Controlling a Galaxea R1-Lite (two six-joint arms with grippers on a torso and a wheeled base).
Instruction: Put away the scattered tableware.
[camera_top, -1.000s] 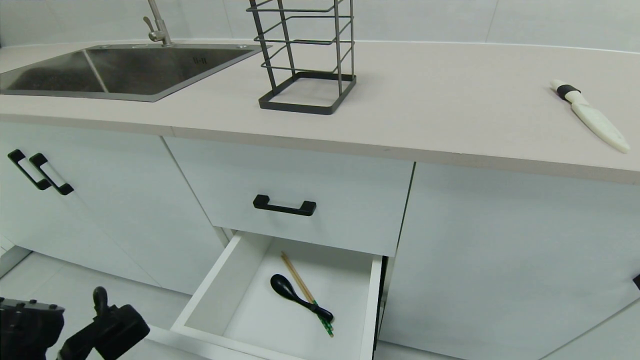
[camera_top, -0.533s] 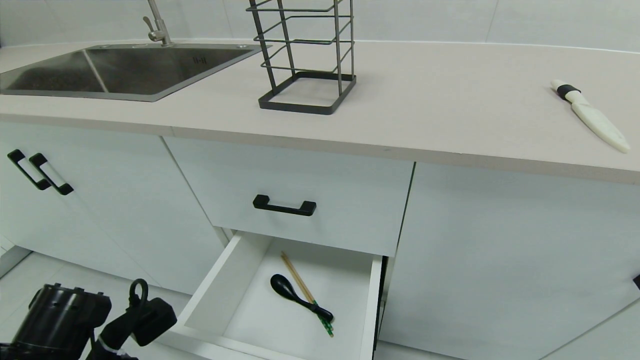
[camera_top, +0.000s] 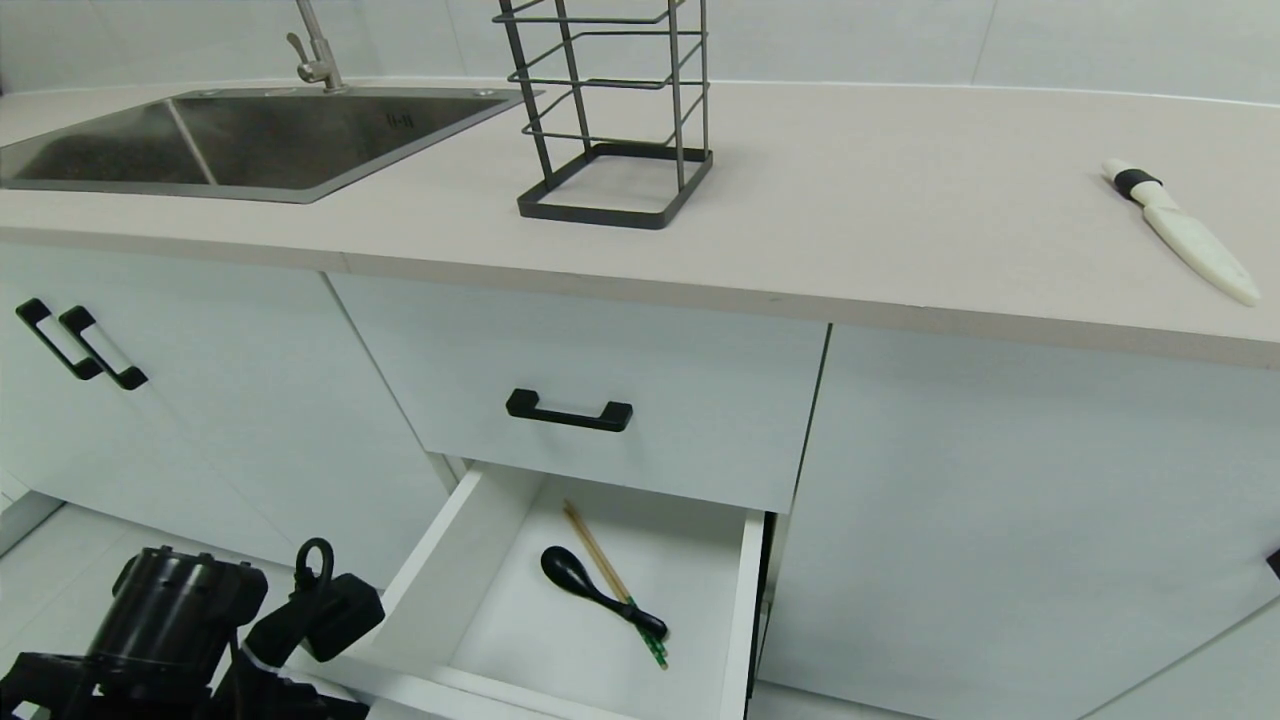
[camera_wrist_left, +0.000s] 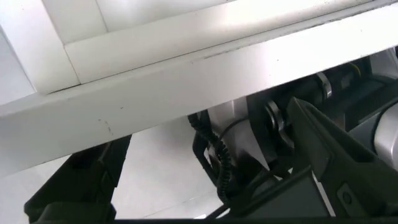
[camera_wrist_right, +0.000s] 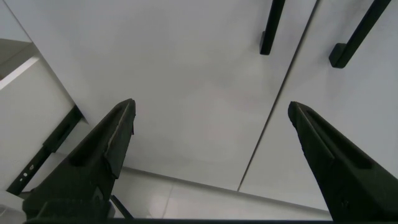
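Tableware, head view first: we count one black spoon (camera_top: 580, 585) and one pair of chopsticks (camera_top: 588, 545) in the open drawer (camera_top: 430, 570), and one knife (camera_top: 1180, 232) on the tabletop (camera_top: 900, 200). In the left wrist view, the left pincer (camera_wrist_left: 205, 124) is released near the drawer front. In the right wrist view, the right pincer (camera_wrist_right: 211, 104) is released, facing two door handles (camera_wrist_right: 272, 28).

The drawer edge (camera_wrist_left: 155, 74) slants across the upper frame; the left gripper (camera_wrist_left: 205, 171) is spread wide along the bottom.
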